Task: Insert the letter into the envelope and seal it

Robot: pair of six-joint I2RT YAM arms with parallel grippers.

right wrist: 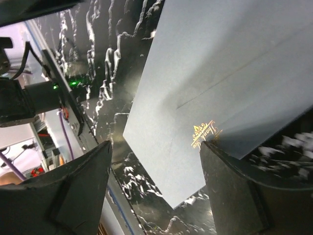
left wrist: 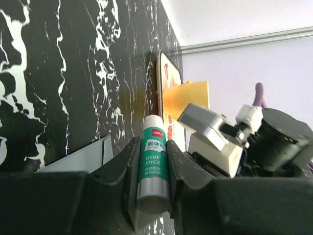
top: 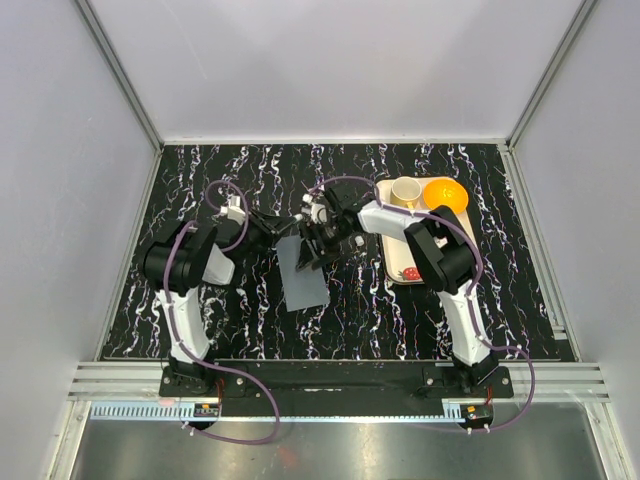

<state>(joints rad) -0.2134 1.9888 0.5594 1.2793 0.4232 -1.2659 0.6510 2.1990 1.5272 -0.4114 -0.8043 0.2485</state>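
The dark slate-grey envelope (top: 302, 276) lies flat on the black marbled table between the two arms. In the right wrist view the envelope (right wrist: 220, 73) fills the upper right and shows a small gold print. My right gripper (right wrist: 155, 147) is open just above its near corner, one fingertip beside the gold print; from above, the right gripper (top: 315, 240) hangs over the envelope's far end. My left gripper (left wrist: 152, 144) is shut on a green and white glue stick (left wrist: 154, 166), close to the right gripper's head, with a strip of envelope (left wrist: 83, 156) below. The letter is out of view.
A strawberry-printed cream tray (top: 388, 262) lies at the right under the right arm. It carries a cream cup (top: 406, 192) and an orange bowl (top: 445, 193). In the left wrist view the tray edge (left wrist: 164, 73) and the cup stand behind the glue stick.
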